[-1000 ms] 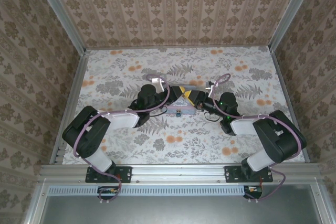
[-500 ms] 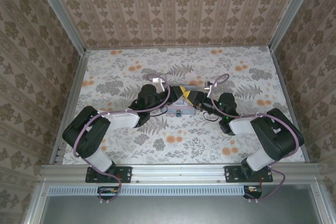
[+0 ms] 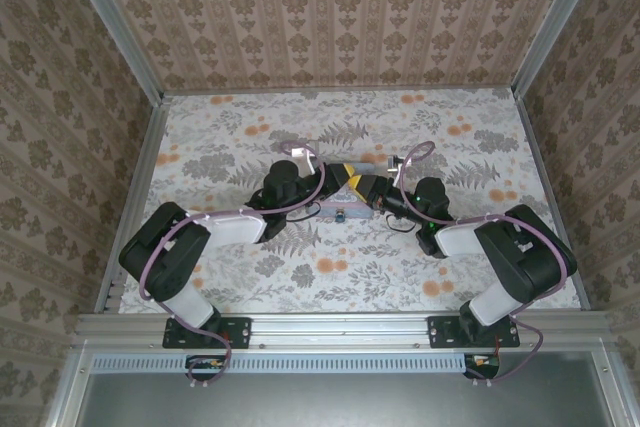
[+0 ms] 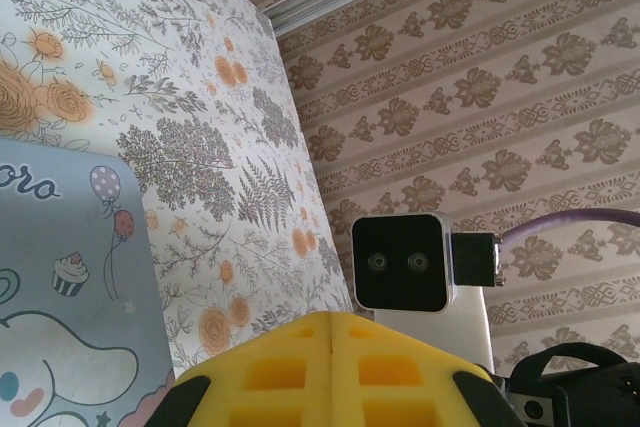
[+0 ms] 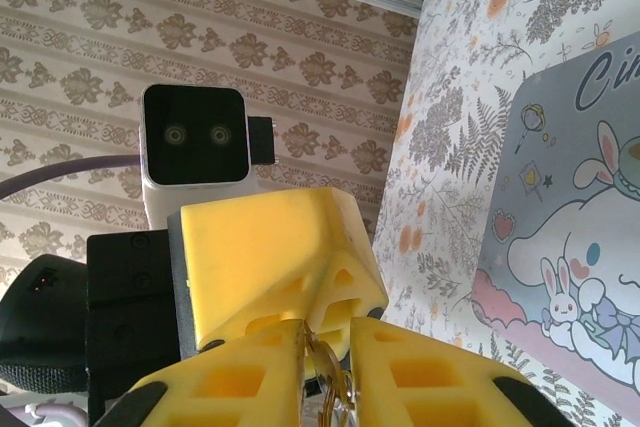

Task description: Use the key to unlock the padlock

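light: bright, even, diffuse | shadows: soft, faint | glare: none | focus: wrist views' nearest foreground slightly soft

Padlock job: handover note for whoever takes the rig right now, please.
Left gripper: shut, tip to tip with the right one above the tin.
Right gripper: closing on a thin brass piece, seemingly the key.
Padlock: probably the small dark thing at the tin's near edge; too small to be sure.
Done: key reached. Left: grip it, insert it, turn, free the shackle.
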Robot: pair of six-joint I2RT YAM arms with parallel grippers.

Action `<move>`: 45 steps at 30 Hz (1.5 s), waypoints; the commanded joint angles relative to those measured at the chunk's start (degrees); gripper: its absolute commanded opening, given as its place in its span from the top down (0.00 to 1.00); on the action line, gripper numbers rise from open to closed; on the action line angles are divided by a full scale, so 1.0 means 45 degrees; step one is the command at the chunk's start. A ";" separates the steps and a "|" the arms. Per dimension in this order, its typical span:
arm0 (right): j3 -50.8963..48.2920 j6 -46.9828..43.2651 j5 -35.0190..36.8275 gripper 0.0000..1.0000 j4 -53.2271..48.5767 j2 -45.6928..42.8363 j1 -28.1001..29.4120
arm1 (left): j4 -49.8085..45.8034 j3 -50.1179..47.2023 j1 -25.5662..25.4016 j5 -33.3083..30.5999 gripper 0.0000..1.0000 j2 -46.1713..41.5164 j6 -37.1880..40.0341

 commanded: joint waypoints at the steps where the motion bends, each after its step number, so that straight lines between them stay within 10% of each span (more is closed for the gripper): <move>1: 0.0207 0.0074 -0.0241 0.81 0.0720 0.0123 0.0066 | 0.0397 0.0339 -0.0063 -0.0109 1.00 -0.0158 -0.0032; 14: -0.0016 0.0081 0.0128 1.00 0.0731 0.0025 0.0029 | 0.0553 0.0095 -0.0068 -0.0286 1.00 -0.0236 -0.0081; 45: -0.0623 0.0298 0.1936 1.00 -0.0032 -0.0583 -0.0110 | 0.1052 -0.0910 -0.0804 -0.1773 1.00 -0.0957 -0.0017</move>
